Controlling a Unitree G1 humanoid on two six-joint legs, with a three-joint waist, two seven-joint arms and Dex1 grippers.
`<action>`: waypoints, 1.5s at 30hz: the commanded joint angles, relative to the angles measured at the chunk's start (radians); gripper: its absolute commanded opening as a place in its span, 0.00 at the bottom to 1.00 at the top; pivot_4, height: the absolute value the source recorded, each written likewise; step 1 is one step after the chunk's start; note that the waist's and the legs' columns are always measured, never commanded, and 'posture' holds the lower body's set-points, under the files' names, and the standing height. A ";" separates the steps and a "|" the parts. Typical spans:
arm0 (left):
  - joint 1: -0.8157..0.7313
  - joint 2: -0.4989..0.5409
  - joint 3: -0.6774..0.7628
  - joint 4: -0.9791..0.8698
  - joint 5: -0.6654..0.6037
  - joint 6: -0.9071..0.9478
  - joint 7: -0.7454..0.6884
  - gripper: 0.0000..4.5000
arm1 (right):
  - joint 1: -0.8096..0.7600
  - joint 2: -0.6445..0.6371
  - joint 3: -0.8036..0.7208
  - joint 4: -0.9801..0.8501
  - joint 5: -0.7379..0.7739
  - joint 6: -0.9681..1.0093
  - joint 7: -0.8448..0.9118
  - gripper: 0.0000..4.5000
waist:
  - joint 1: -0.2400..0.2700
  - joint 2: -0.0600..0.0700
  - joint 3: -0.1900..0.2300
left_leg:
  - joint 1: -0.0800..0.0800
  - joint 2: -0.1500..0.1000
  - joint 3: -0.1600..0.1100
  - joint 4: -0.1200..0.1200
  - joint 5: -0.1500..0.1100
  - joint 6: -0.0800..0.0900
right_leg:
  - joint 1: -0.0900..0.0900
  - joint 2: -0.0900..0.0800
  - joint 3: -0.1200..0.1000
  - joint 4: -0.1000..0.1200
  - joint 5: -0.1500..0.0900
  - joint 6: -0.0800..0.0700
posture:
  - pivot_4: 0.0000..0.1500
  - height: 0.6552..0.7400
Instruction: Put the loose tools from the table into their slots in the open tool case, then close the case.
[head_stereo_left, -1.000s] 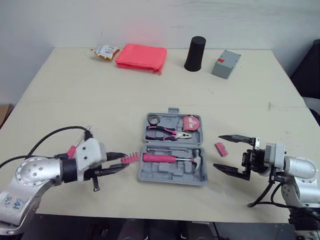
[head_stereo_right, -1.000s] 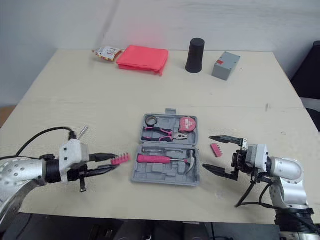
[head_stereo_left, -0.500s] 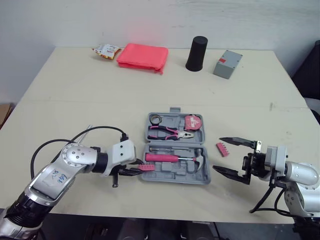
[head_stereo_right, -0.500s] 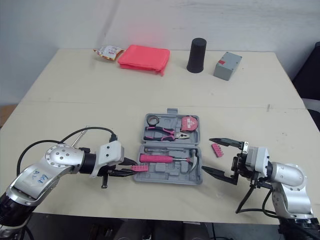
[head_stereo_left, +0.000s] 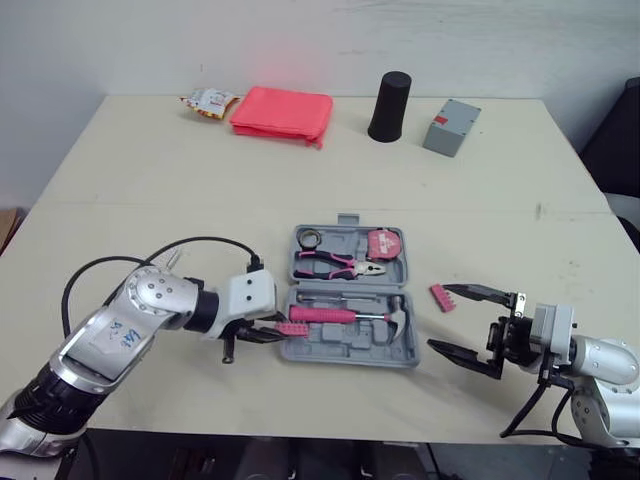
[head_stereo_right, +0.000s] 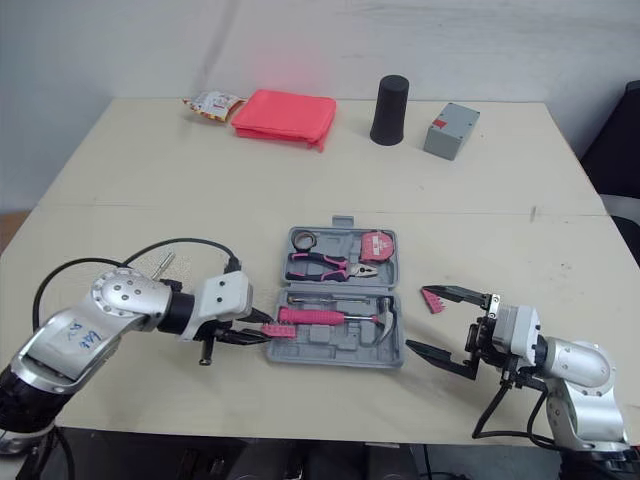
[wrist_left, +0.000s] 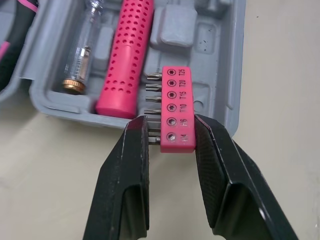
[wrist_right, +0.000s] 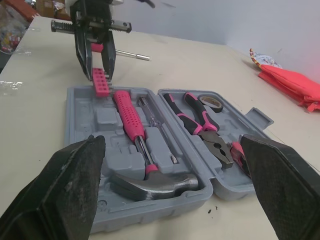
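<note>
While case (head_stereo_left: 346, 361) holds hammer (head_stereo_left: 330, 315) and pliers (head_stereo_left: 338, 266), left hand (wrist_left: 170, 125) grips bits (wrist_left: 176, 105).

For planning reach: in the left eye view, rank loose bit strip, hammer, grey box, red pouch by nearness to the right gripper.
Right gripper:
1. Loose bit strip, beside its upper finger.
2. Hammer, in the case.
3. Grey box, far edge.
4. Red pouch, far left.

Pink bit holder (wrist_left: 174, 107), grey tool case (head_stereo_right: 322, 351)
</note>
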 joint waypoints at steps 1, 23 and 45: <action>-0.052 -0.015 -0.035 -0.033 0.017 0.024 -0.004 0.14 | 0.001 0.002 -0.022 -0.016 0.008 -0.018 0.000 1.00 | 0.002 -0.001 0.000 | 0.000 0.000 0.000 0.000 0.000 0.000 | 0.000 0.000 0.000 0.000 0.000 0.000 | 1.00 1.00; -0.170 -0.104 -0.214 0.031 0.164 0.109 0.037 0.14 | 0.023 0.027 -0.034 0.086 0.013 -0.125 0.060 1.00 | 0.004 -0.003 0.002 | 0.000 0.000 0.000 0.004 0.001 0.000 | 0.001 0.001 0.001 0.004 0.000 0.000 | 1.00 1.00; 0.054 -0.184 0.159 0.059 0.019 -0.471 -0.024 0.24 | 0.015 0.016 -0.026 0.062 0.016 -0.085 0.051 1.00 | 0.002 -0.006 0.004 | -0.001 0.001 -0.001 0.009 0.000 0.001 | 0.001 -0.001 0.001 0.003 0.000 0.000 | 1.00 1.00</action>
